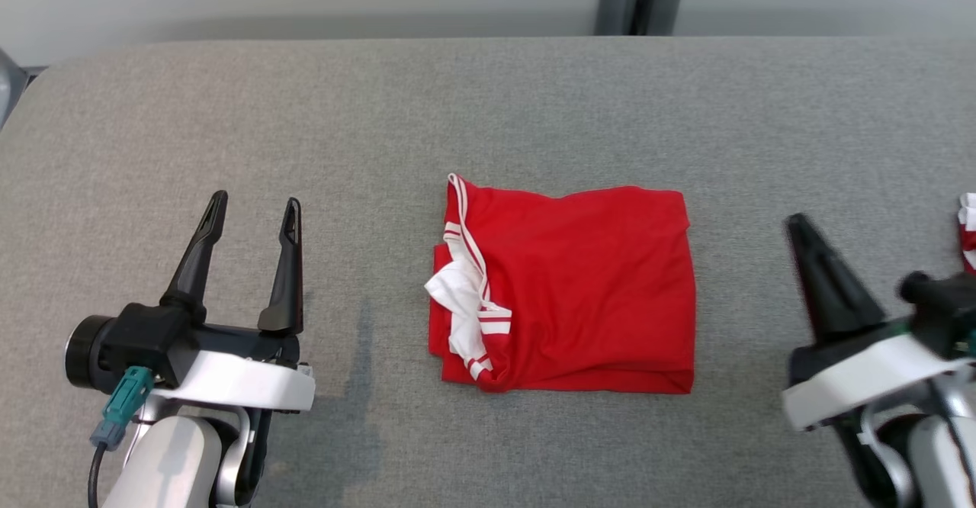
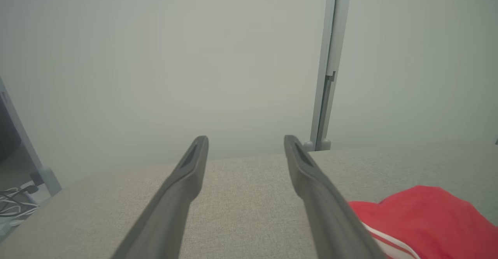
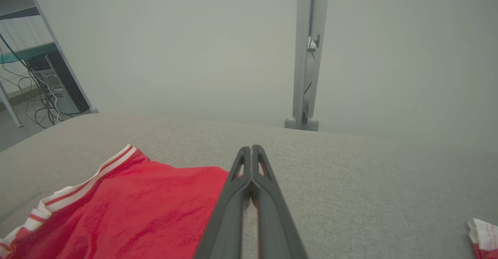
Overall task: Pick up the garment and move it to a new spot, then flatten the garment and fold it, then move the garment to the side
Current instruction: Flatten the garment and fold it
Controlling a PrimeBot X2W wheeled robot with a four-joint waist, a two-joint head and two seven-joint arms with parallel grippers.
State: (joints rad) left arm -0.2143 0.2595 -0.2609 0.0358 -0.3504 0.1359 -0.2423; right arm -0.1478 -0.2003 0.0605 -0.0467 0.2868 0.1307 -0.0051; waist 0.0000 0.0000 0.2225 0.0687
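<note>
Left claw (image 1: pixel 255 200) spread, empty; right claw (image 3: pixel 251 149) pinched closed, empty; red garment (image 1: pixel 579 287) folded rectangular.

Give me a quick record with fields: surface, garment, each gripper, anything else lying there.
surface: grey fabric table
garment: red with white stripes, folded, lying mid-table
left gripper: open, empty, left of garment
right gripper: shut, empty, right of garment
other: red-and-white cloth at head view's right edge

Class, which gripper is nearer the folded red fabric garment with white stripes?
Right. The right gripper is just off the right edge of the folded red fabric garment, jaws shut; the left gripper is farther off its left edge, jaws open.
</note>
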